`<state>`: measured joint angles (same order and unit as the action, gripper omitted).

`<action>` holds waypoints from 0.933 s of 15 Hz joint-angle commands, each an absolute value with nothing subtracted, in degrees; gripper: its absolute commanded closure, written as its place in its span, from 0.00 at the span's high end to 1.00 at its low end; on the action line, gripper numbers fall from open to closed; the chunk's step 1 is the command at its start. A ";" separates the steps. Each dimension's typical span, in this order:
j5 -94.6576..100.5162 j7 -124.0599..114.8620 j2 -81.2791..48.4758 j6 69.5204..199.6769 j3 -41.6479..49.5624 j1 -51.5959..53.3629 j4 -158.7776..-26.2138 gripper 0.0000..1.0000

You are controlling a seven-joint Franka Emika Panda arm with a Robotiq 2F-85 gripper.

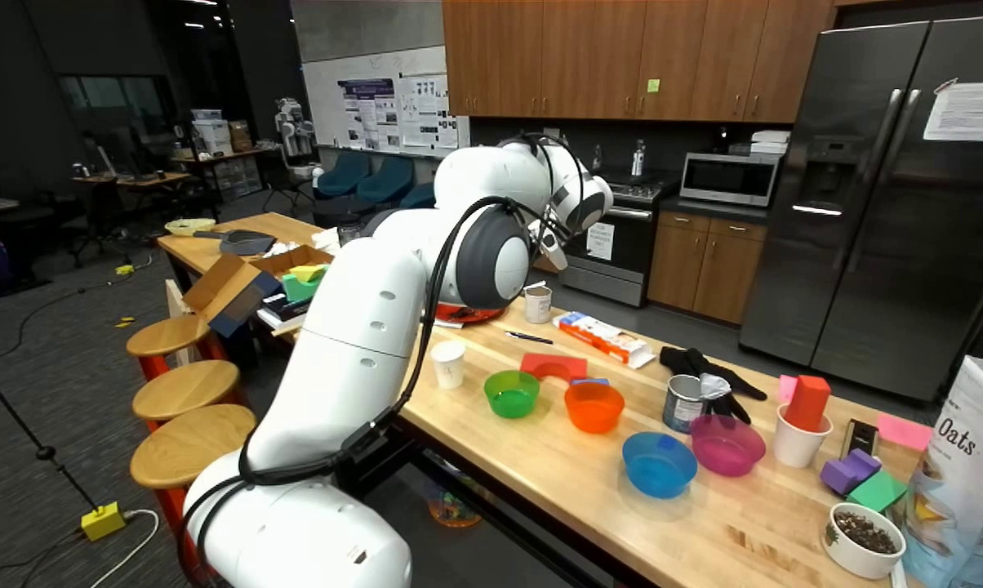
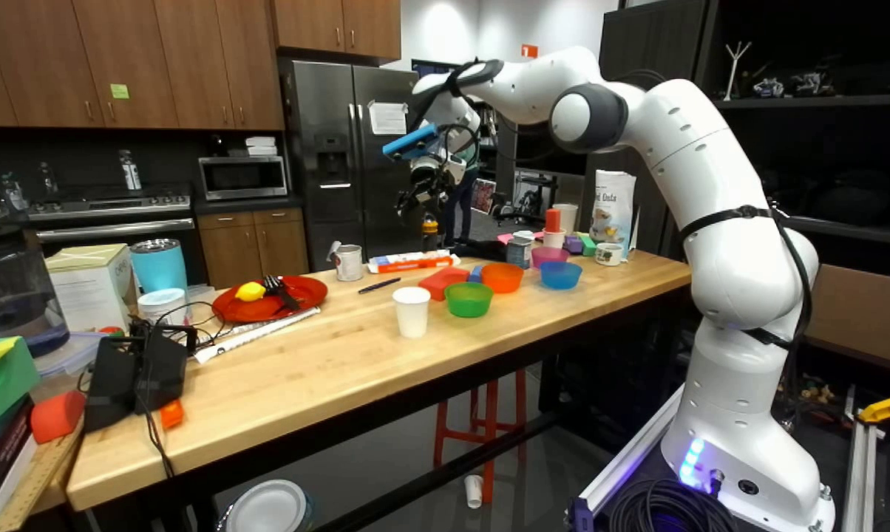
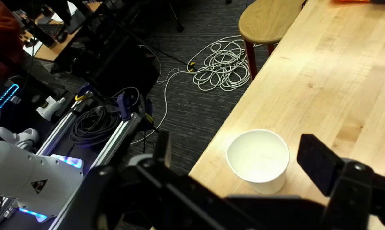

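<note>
White cup stood upright on table; green bowl at three o'clock in an exterior view; gripper hung spread, empty, its three-o'clock finger nearer cup in wrist view; centring and gentleness seemed wise.

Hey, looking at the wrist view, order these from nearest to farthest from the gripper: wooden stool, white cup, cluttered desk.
1. White cup: on the table, right of picture centre.
2. Wooden stool: beyond the table's edge, toward the top.
3. Cluttered desk: far back, upper left.
</note>
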<state>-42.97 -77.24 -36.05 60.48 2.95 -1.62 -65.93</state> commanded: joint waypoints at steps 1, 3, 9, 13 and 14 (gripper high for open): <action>-42.86 -77.39 -36.19 60.34 2.63 -1.87 -65.65 1.00; -42.87 -77.38 -36.37 60.40 2.52 -1.72 -65.66 1.00; -42.89 -97.79 -33.13 66.54 4.84 -0.96 -69.09 1.00; -42.17 -107.96 -31.87 69.03 5.56 -1.27 -71.32 1.00; -42.11 -110.59 -31.58 69.55 5.76 -1.37 -71.77 1.00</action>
<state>-42.81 -104.01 -34.94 67.22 4.89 -1.33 -67.67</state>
